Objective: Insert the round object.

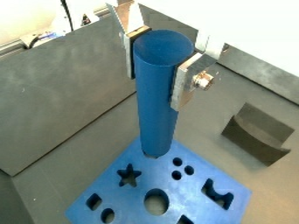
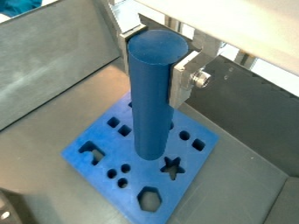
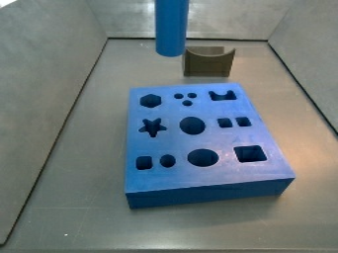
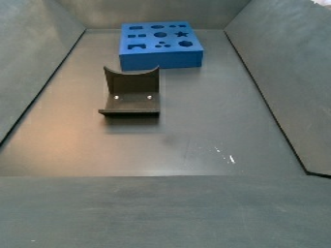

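The round object is a long smooth blue cylinder peg, seen in both wrist views (image 1: 156,105) (image 2: 152,114). It hangs upright in my gripper (image 1: 158,70) (image 2: 158,66), which is shut on its upper end. In a side view only the peg's lower part (image 3: 172,28) shows, in the air beyond the far edge of the flat blue block with shaped holes (image 3: 179,143); the gripper is out of frame there. In both wrist views the peg's lower end is over the block (image 1: 126,199) (image 2: 193,171), near its small round holes. The block also shows in a side view (image 4: 162,58).
A dark olive notched block (image 3: 208,61) (image 4: 130,92) (image 1: 260,133) sits on the grey floor apart from the blue block. Grey walls (image 3: 79,69) close in the work area on several sides.
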Motion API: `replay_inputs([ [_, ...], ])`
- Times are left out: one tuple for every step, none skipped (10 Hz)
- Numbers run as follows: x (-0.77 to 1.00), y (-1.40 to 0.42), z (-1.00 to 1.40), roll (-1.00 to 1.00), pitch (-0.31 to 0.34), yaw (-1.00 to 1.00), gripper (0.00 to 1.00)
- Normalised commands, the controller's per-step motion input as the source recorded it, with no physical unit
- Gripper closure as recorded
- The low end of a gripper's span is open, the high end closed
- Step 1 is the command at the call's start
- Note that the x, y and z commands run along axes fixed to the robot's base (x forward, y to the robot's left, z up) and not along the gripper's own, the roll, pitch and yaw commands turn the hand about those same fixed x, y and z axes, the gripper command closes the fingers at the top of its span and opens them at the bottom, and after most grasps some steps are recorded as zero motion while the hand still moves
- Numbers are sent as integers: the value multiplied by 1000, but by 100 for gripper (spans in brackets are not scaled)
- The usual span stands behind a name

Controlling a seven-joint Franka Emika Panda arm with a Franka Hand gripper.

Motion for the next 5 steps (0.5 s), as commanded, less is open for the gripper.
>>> replay_inputs([
  [260, -529, -863, -93, -114, -60, 100],
  [271, -474, -860, -81, -140, -51, 100],
  [263, -151, -871, 0, -73, -106, 100],
  [71, 26, -480, 80, 36, -131, 100],
  [54, 137, -463, 83, 60, -80, 100],
])
